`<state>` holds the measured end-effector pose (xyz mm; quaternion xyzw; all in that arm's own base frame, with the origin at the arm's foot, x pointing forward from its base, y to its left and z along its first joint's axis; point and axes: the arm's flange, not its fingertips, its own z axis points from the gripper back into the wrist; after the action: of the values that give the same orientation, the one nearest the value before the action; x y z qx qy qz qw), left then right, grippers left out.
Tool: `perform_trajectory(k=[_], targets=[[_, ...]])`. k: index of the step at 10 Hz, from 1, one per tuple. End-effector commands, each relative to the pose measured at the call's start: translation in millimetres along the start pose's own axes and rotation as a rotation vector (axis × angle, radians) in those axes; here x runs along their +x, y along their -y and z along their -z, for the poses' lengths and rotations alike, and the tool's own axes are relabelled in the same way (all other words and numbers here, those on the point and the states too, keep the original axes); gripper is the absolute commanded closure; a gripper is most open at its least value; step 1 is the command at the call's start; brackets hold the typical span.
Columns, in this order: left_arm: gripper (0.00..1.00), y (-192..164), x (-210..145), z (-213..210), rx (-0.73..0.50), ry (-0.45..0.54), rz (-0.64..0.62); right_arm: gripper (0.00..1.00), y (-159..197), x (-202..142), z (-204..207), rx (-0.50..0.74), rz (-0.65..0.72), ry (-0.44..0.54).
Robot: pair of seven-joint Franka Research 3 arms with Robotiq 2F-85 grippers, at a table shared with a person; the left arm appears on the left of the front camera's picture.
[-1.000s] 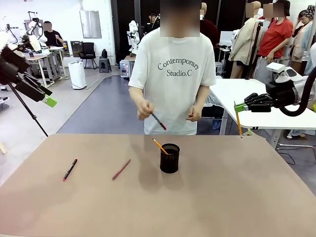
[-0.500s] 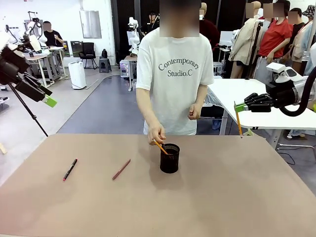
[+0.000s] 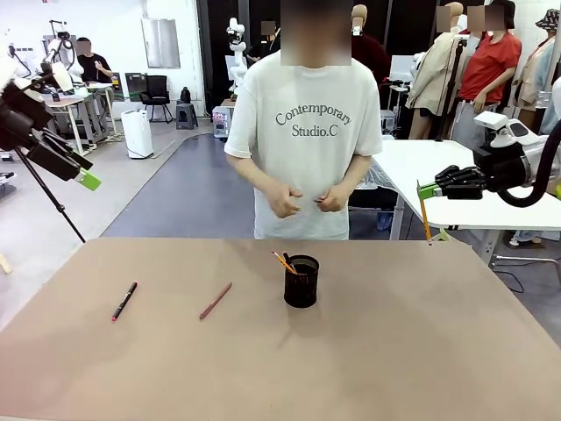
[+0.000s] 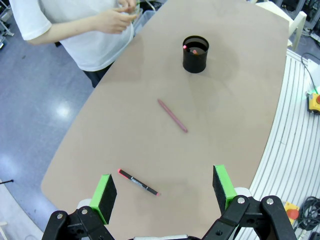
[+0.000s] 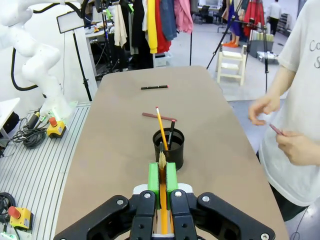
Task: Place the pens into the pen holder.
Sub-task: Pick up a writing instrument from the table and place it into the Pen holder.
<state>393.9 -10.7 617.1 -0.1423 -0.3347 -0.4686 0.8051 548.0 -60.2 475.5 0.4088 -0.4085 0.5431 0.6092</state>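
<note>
Gripping the orange-yellow pencil [image 3: 424,219] between its green pads, my right gripper [image 5: 162,170] is hanging in the air well off to the right of the pen holder [image 3: 301,281], with the pencil pointing down. My left gripper [image 4: 164,192] is hovering high and well to the left of the holder, its jaws spread wide and carrying nothing. Two pens are lying flat on the table [image 3: 421,351] left of the holder. The black pen with red ends [image 3: 124,301] is sitting well apart from it, and the reddish-pink pen [image 3: 216,300] is resting between that one and the holder, touching neither. Inside the holder, a second orange pencil [image 5: 160,125] and a dark pen [image 5: 171,132] are leaning on the rim with their tops sticking out. Beyond the holder, the person is standing at the far edge with both hands [image 3: 282,202] at the waist, one seemingly pinching a thin reddish stick [image 5: 276,129]. I am judging all these pens to be light, stiff and smooth, so they are likely to roll or swing if pinched off-centre. I am planning to take each flat one across its barrel near the middle, pads coming right down to the tabletop. The mesh holder is looking light too, so I am expecting it to tip if a pen pushes on its rim.
</note>
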Motion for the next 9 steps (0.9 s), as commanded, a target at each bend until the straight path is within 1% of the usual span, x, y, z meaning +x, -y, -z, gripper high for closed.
perform_trajectory(k=[1,5,6,7,9], targets=[[0.0,-0.5,0.2,-0.7,-0.003,0.006,0.001,1.0,-3.2,2.5,-2.3,-0.027,-0.017,0.021],[0.0,-0.5,0.2,-0.7,-0.003,0.006,0.001,1.0,-5.2,2.1,-0.9,-0.038,-0.024,0.037],[0.0,-0.5,0.2,-0.7,-0.003,0.006,0.001,1.0,-5.1,2.8,-2.6,-0.024,-0.034,0.041],[0.0,-0.5,0.2,-0.7,-0.003,0.006,0.001,1.0,-0.7,0.5,-5.9,-0.013,-0.001,0.004],[0.0,-0.5,0.2,-0.7,-0.003,0.006,0.001,1.0,-0.7,0.5,-5.9,-0.013,-0.001,0.004]])
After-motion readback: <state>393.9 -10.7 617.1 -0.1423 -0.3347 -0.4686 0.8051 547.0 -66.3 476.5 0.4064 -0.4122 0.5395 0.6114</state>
